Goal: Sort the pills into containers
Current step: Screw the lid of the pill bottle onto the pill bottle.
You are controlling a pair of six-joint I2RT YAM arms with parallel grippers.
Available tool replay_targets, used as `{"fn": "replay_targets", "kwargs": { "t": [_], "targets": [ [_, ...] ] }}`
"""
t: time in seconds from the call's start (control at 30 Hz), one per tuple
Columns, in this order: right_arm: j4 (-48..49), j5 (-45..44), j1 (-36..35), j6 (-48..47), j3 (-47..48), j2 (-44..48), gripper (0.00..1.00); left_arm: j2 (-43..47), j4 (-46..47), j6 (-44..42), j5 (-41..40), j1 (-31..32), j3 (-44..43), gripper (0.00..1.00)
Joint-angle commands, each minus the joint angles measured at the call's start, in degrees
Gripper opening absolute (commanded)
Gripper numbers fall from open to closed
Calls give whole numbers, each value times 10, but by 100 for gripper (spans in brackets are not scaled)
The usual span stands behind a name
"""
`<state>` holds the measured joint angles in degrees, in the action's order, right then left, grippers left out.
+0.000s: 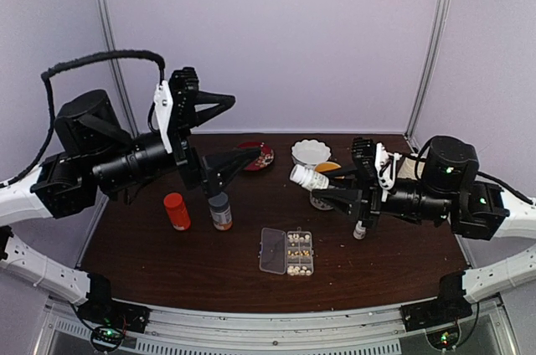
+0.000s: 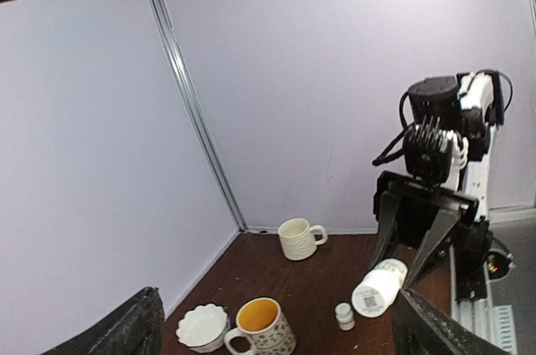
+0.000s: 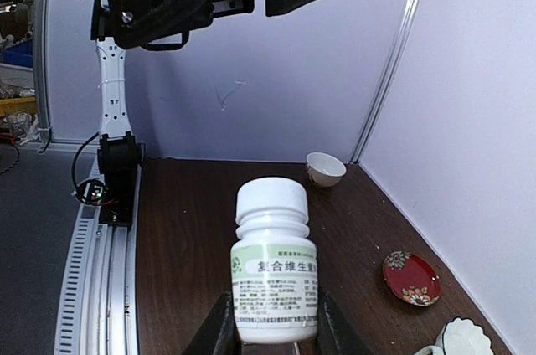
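Pills sit in the containers of the clear pill box, lower centre of the top view.
Its lid lies open to the left. Up and right of it, the right gripper is clamped on a white bottle tipped sideways; up and left, the left gripper hangs with jaws wide apart, high above an orange bottle and a grey-capped bottle standing on the table.
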<state>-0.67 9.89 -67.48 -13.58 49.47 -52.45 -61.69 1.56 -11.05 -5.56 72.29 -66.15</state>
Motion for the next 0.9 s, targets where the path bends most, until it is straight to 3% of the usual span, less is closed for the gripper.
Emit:
{"fn": "replay_targets", "kwargs": {
  "t": [0.0, 0.33, 0.87],
  "targets": [
    [61, -58, -11, -44, -7, -1, 0, 11, -45, 242, 55, -14, -1, 98],
    [62, -95, -47, -97, 19, -35, 0, -46, -113, 500, 289, -101, -75, 82],
    [50, -162, -83, -151, 66, -96, 0, -80, -218, 537, 287, -107, -109, 82]
  ]
}}
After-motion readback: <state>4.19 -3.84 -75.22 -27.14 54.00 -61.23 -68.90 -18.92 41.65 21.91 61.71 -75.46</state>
